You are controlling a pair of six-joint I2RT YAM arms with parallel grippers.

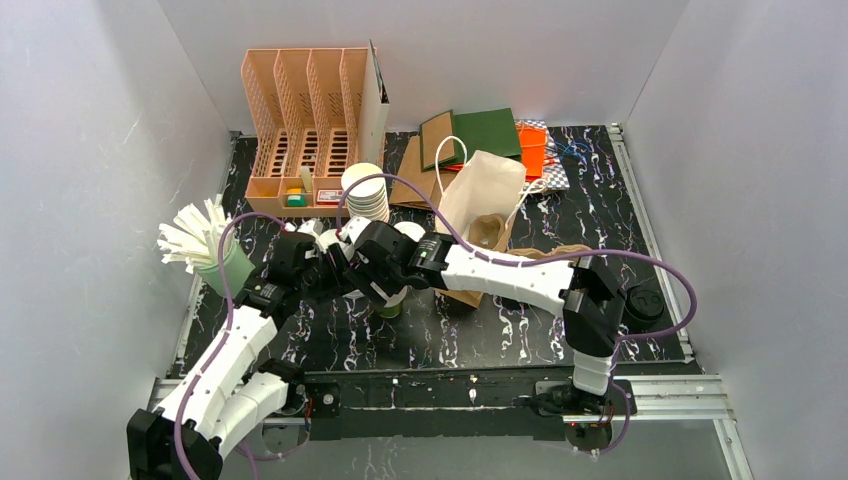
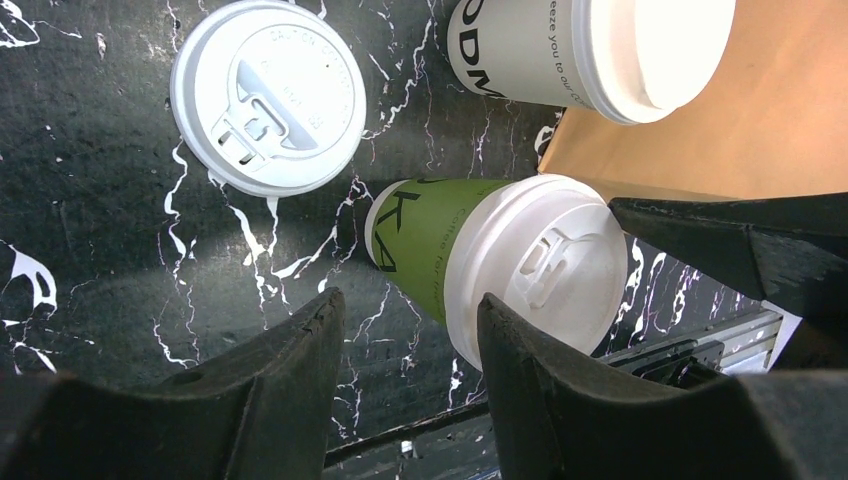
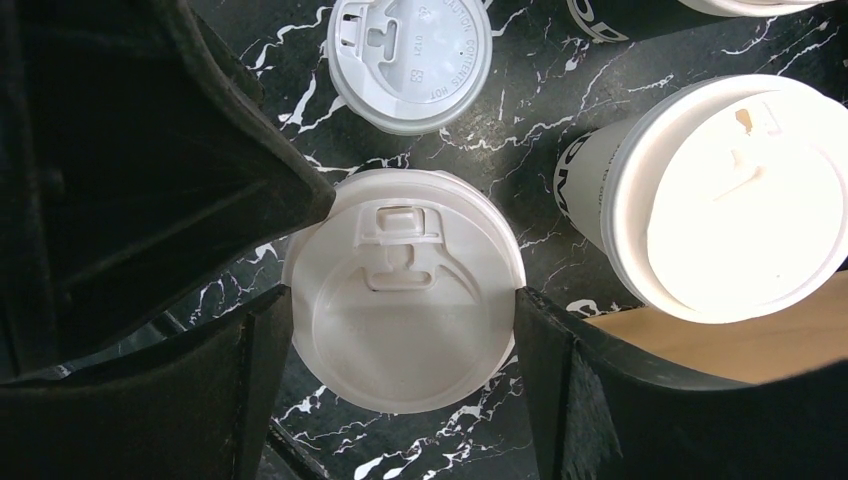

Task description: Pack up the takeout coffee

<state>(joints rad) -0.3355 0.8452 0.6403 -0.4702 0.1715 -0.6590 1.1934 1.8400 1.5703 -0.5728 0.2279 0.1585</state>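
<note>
As green cup point(image 2: 425, 240) tapers, its round lid point(image 2: 545, 265) flares.

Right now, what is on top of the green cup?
A white sip lid caps the green cup, between the fingers of the right hand. The lid hides whatever is inside.

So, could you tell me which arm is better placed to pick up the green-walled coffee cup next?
Right. The right end effector straddles the green cup's lid, a finger on either side. The left end effector sits beside the cup, with mostly bare table between its fingers.
</note>
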